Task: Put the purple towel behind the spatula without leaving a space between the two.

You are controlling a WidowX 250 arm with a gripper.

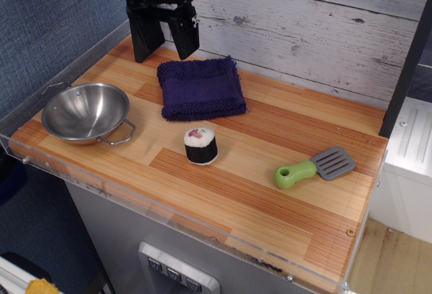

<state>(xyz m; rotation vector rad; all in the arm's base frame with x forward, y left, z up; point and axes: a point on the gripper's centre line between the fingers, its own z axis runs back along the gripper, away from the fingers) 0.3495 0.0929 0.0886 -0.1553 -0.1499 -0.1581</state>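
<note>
Lying flat at the table's [270,199] back-left, the purple towel [201,89] sits just in front of and below the claw [165,34], whose jaws hang released, nothing gripped. Spatula [314,166] rests well apart to the front-right, its long axis running handle-left, blade-right. No legible brand, label or writing found.

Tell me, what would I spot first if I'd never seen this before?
Probably the fuzzy purple towel at the back of the wooden counter, with the black gripper open just above its far left corner. Next, the shiny bowl on the left, the sushi roll in the middle, and the green-handled spatula on the right.
</note>
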